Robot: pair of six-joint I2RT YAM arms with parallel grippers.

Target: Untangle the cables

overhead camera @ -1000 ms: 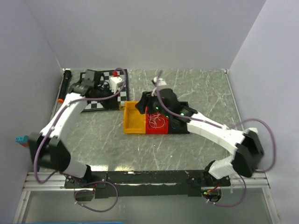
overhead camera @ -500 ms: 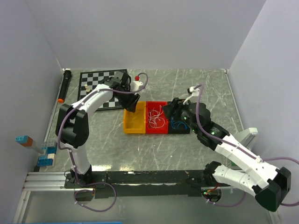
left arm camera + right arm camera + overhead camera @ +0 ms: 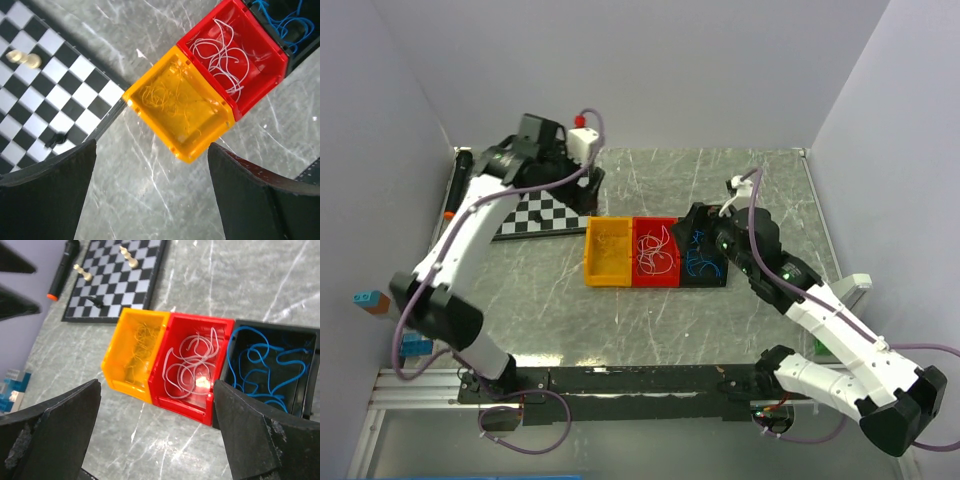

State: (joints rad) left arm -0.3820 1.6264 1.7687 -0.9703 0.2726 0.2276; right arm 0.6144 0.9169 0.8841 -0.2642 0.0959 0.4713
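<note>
The cables lie sorted in three joined bins. Yellow-tan wires (image 3: 172, 100) fill the yellow bin (image 3: 608, 254), white wires (image 3: 192, 365) curl in the red bin (image 3: 657, 255), and blue wires (image 3: 267, 365) sit in the black bin (image 3: 701, 258). My left gripper (image 3: 570, 170) hangs high over the chessboard's right edge, up and left of the bins. In its wrist view the left gripper (image 3: 150, 200) is open and holds nothing. My right gripper (image 3: 705, 222) hovers over the black bin's back side. The right gripper (image 3: 157, 440) is open and empty in its own view.
A chessboard (image 3: 545, 212) with a few pieces (image 3: 131, 259) lies left of the bins. A black marker with an orange tip (image 3: 454, 185) rests along the left wall. Blue blocks (image 3: 413, 345) sit at the near left. White walls close in three sides.
My left arm swung back and up from the yellow bin to above the chessboard's right edge, and its jaws opened wide. The right gripper stayed by the black bin and opened a little more.
</note>
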